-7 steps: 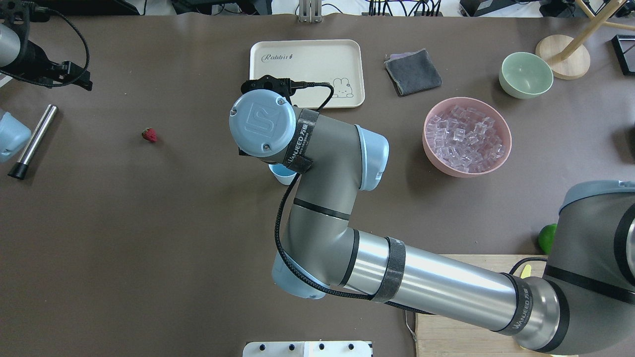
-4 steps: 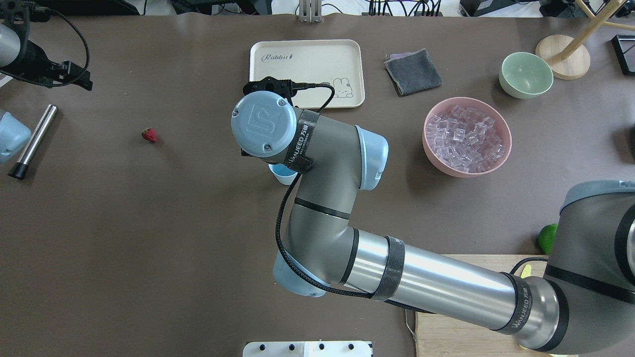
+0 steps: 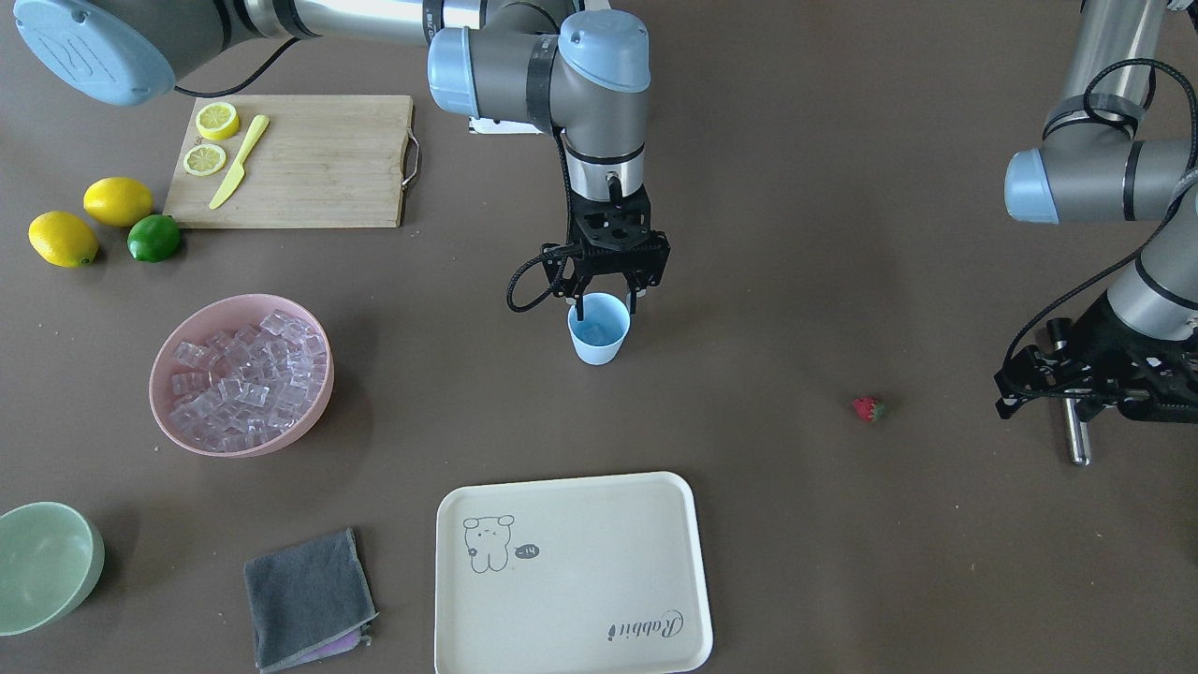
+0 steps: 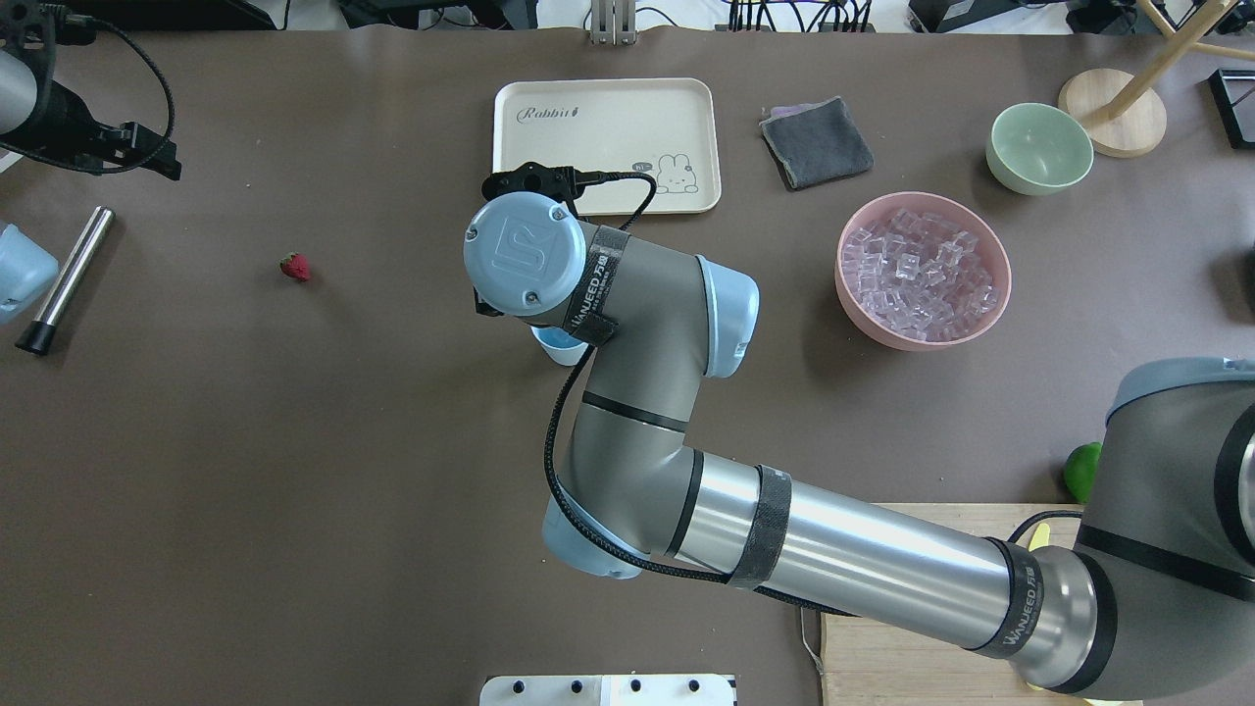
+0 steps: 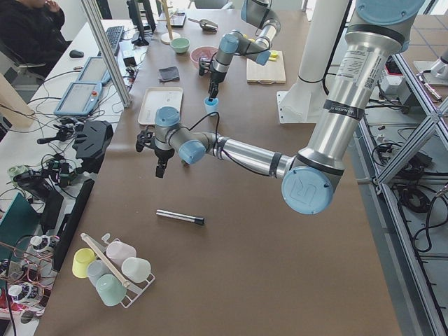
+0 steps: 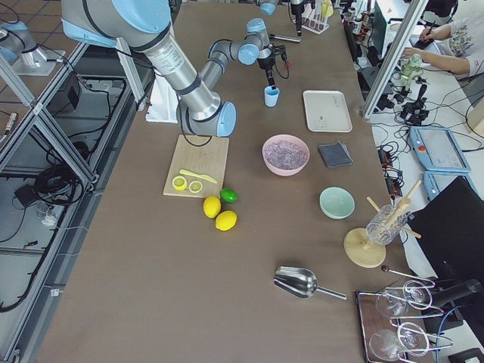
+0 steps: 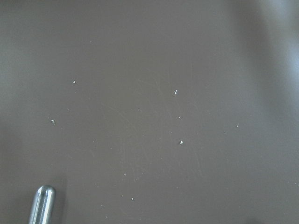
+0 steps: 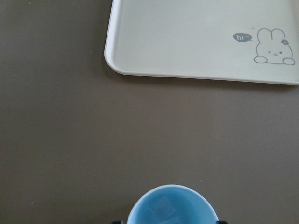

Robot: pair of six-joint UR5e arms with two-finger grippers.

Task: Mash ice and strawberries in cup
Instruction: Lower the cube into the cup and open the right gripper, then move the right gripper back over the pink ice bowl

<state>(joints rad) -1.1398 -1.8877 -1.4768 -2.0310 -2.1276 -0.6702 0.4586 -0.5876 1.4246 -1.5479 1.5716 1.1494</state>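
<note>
One brown bench [image 4: 294,441] carries everything. Lower left in the front-facing view, a pink bowl [image 3: 234,446] holds the ice [image 3: 245,379]. My right gripper [image 3: 606,301] hangs spread wide astride the cup [image 3: 599,348] at centre — one cube [image 8: 163,205] lies inside. My left gripper [image 3: 1067,398], far right — I cannot tell its width. The strawberry [image 3: 868,408] sits right of centre.

Grey-and-silver arms with pale blue joint caps, black cables, and a black tool [image 3: 606,301].
</note>
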